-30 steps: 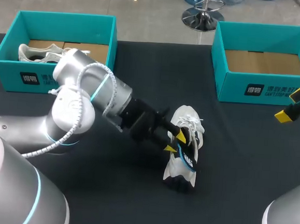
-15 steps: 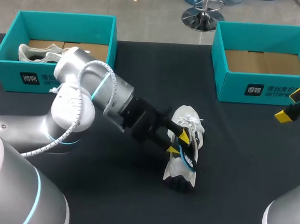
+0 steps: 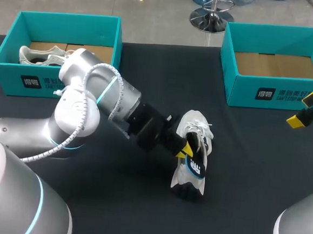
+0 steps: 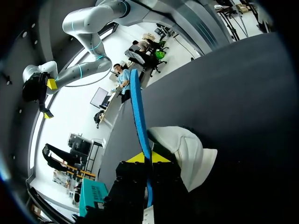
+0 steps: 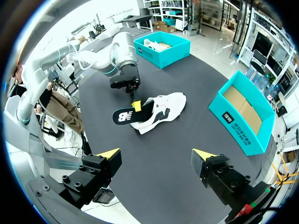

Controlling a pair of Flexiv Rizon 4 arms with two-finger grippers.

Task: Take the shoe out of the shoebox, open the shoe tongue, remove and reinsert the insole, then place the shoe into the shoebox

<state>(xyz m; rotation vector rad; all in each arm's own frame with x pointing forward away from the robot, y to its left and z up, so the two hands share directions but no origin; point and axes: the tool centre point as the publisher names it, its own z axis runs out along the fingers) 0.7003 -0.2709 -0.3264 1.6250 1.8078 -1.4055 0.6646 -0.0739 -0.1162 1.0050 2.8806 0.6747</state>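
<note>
Shoe (image 3: 198, 125): white, lying on the black table (image 3: 249, 184), outside both boxes.

Insole (image 3: 196, 166): dark, with a blue rim and a white logo. It is raised over the near end of the shoe, with the logo end clear of the shoe's opening. We cannot tell whether the other end sits inside the shoe.

Left gripper (image 3: 187, 150): our left arm reaches in to the left side of the shoe, and the yellow tips sit right at the shoe's opening. In the left wrist view the insole shows edge-on. Its blue rim runs up from between the two tips, and the white upper lies just beside it. The fingers are clamped on the insole, one on each face.

Right gripper (image 5: 157, 156): well apart from the shoe, far off on its right side. The fingers are spread wide with nothing between them.

Empty shoebox (image 3: 240, 88): teal with a bare cardboard floor, beyond the shoe and to its right, not touching it.

Second shoebox (image 3: 8, 75): teal, beyond the shoe and far to its left. It holds a second shoe (image 3: 34, 55), also white.
</note>
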